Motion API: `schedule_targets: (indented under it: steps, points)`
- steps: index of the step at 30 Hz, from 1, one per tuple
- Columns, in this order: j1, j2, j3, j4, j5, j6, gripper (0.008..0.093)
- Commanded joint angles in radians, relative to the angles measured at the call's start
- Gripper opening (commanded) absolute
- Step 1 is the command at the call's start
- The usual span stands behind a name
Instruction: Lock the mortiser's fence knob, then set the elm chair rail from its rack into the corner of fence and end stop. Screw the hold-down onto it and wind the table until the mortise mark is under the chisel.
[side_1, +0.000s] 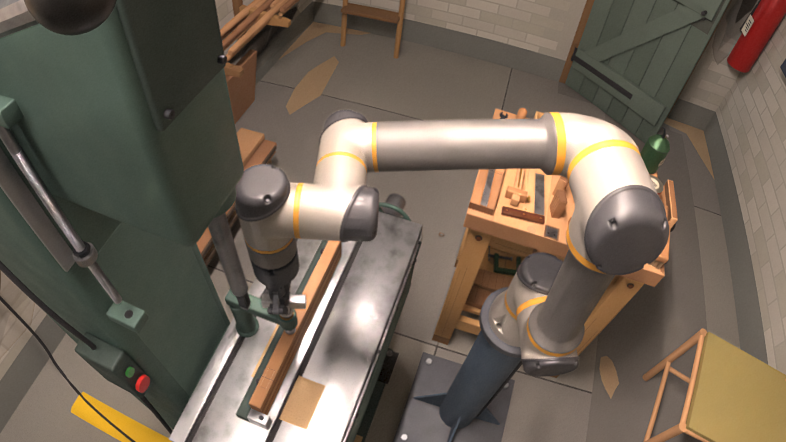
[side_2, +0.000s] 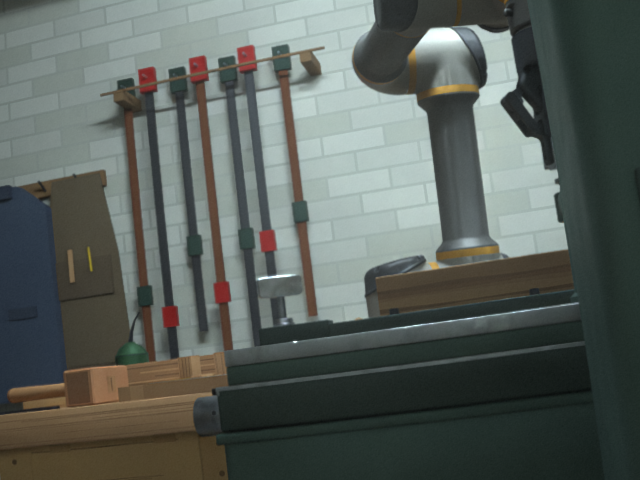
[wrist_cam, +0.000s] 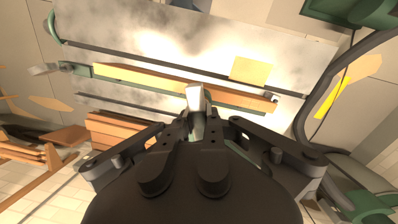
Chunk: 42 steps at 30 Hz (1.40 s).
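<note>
My gripper (side_1: 281, 305) (wrist_cam: 198, 118) points straight down over the mortiser's steel table (side_1: 335, 324), close beside the green machine column. Under it the elm chair rail (side_1: 297, 324) (wrist_cam: 178, 83) lies lengthwise along the green fence, its near end by the small metal end stop (side_1: 258, 419) (wrist_cam: 274, 98), with pencilled mortise squares (wrist_cam: 250, 103) near that end. The hold-down's grey T-handle (side_1: 291, 300) (wrist_cam: 195, 96) stands over the rail on its green arm (side_1: 258, 314). The fence knob (wrist_cam: 46, 68) sits at the table's far end. The gripper is closed around the hold-down handle.
The mortiser's green column (side_1: 110, 181) rises right beside my wrist, with its steel post (side_1: 228, 264). A tan pad (side_1: 302, 400) lies on the table's near end. A wooden workbench (side_1: 522, 220) stands beyond the table by the arm's base, and stacked boards (wrist_cam: 111, 131) lie on the floor.
</note>
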Motion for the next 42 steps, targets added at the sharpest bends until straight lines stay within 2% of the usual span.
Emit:
schedule_targets:
  steps: [1, 34, 42]
  points:
    - [0.0, -0.001, 0.0, 0.0, 0.0, 0.001, 0.008]
    - [0.0, -0.001, -0.001, 0.0, 0.0, 0.0, 0.008]
    - [0.0, -0.001, -0.001, 0.0, 0.0, 0.0, 0.023]
